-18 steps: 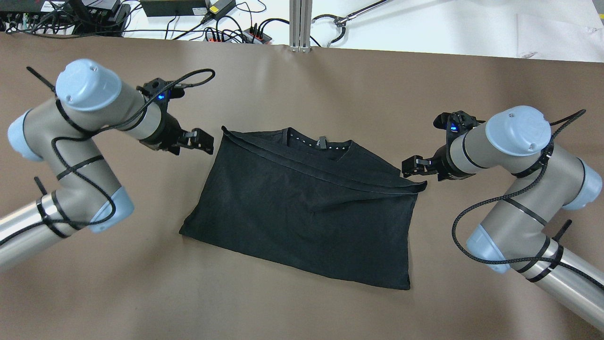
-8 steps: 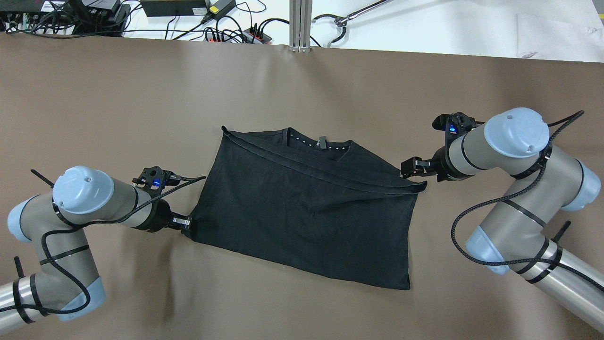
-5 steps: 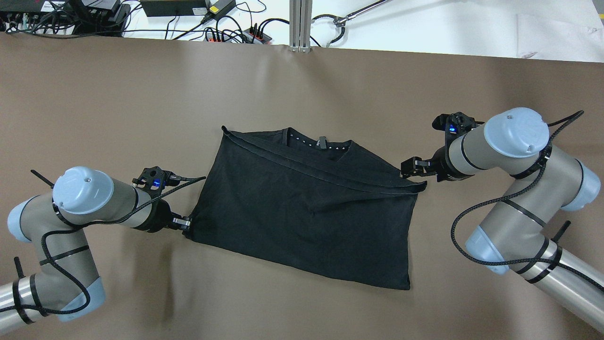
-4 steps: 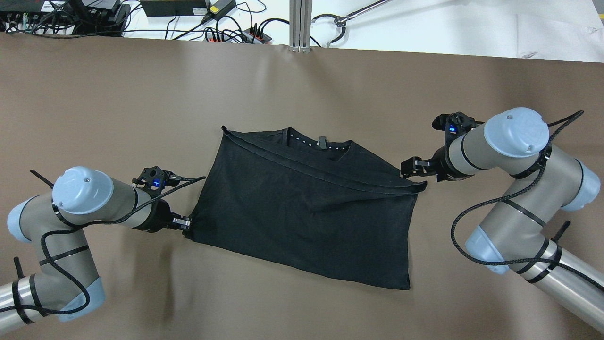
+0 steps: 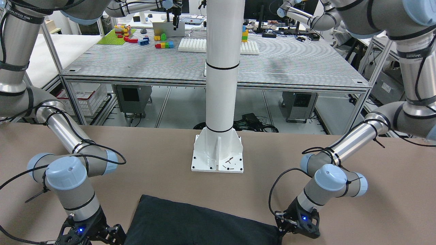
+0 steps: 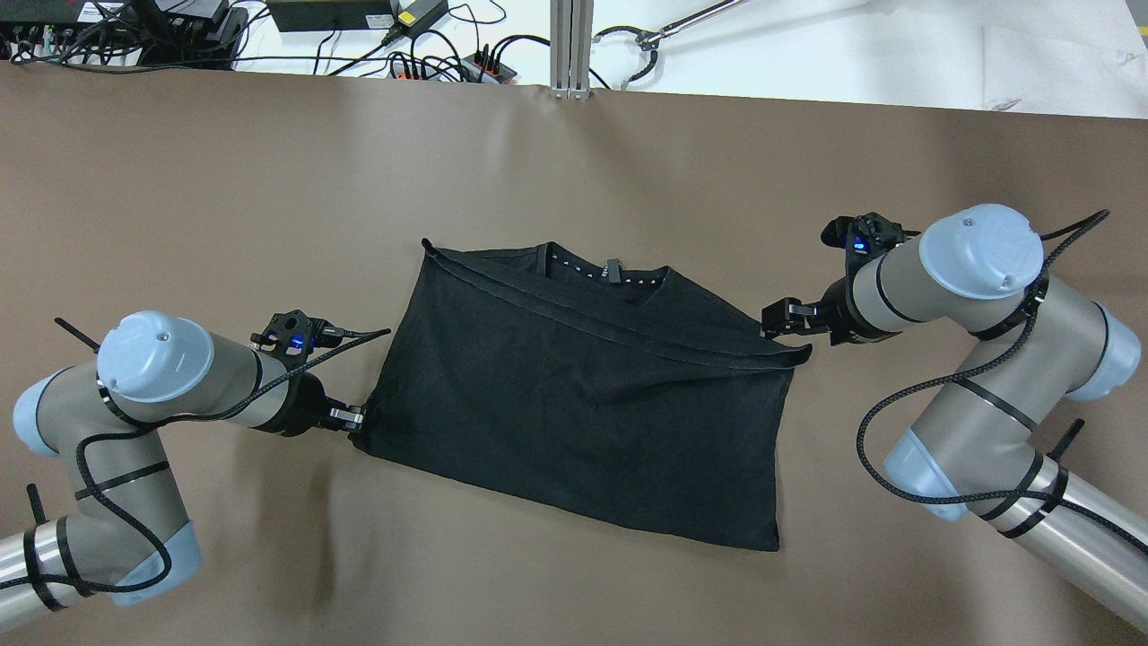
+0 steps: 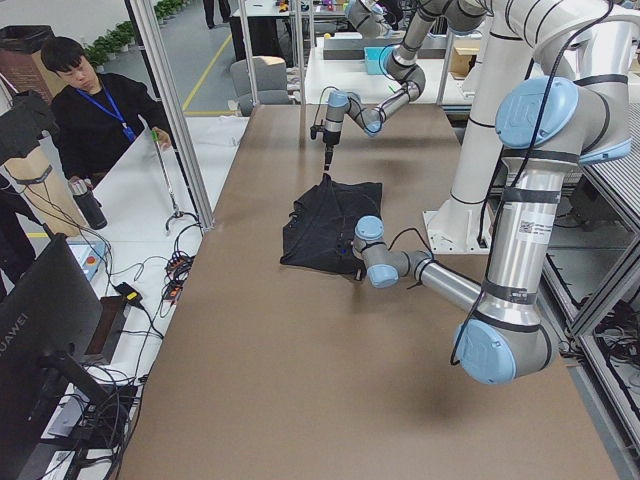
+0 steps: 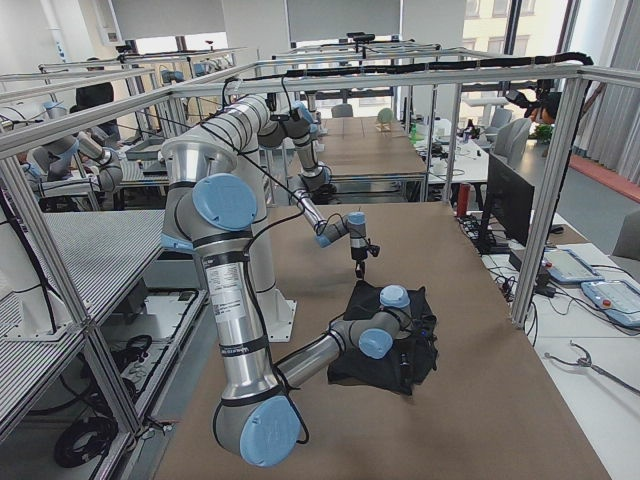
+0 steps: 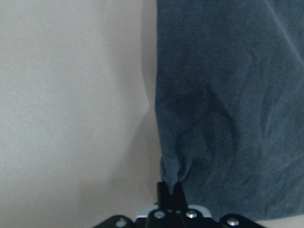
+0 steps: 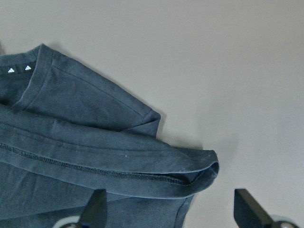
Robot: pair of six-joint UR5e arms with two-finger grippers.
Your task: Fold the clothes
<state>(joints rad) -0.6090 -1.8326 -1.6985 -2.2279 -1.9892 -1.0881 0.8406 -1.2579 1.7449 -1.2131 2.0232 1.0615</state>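
Note:
The black garment [image 6: 574, 386] lies folded on the brown table [image 6: 224, 197], its collar with small white marks and a loop tag [image 6: 613, 269] at the far edge. My left gripper [image 6: 357, 417] is shut on the garment's near-left corner; the left wrist view shows its fingers [image 9: 169, 190] pinching puckered fabric [image 9: 228, 95]. My right gripper [image 6: 778, 323] is open just off the right end of the folded hem. In the right wrist view its fingers [image 10: 97, 209] stand wide apart in front of the hem fold [image 10: 190, 173], not touching it.
Cables and power strips [image 6: 448, 54] and an aluminium post [image 6: 571, 45] line the table's far edge. The white robot column base [image 5: 218, 160] stands behind the garment [image 5: 201, 221]. A person [image 7: 95, 110] stands beside the table's far-side bench.
My left arm swung from the garment's far-left corner to its near-left corner and shut on it. The right arm has stayed still.

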